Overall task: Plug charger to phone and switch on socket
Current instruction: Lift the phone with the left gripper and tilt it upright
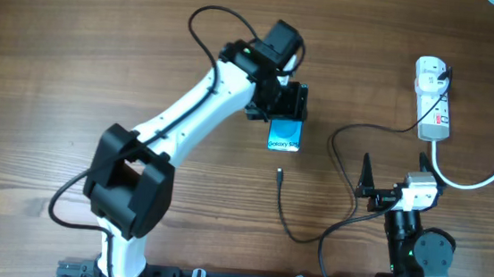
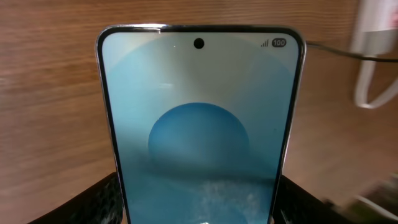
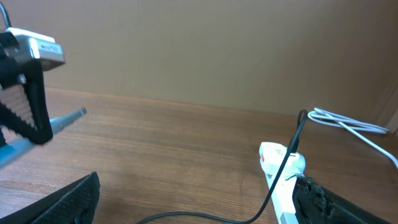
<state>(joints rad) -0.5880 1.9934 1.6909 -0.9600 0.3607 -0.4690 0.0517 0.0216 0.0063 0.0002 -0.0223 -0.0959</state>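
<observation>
Flat phone with turquoise screen (image 2: 199, 143): we see it clamped in the left gripper (image 2: 199, 202); only that wrist view shows its punch-hole camera (image 2: 199, 43). At 4 o'clock, the right gripper (image 3: 196, 183) gapes empty.

You had the overhead camera looking straight down on the table (image 1: 49, 40) from well above. Your left wrist camera sat right up against the phone (image 2: 199, 124), facing its screen. Your right wrist camera looked low across the table toward the socket (image 3: 278, 171). Overhead shared the phone with the left view, the socket with the right.
</observation>
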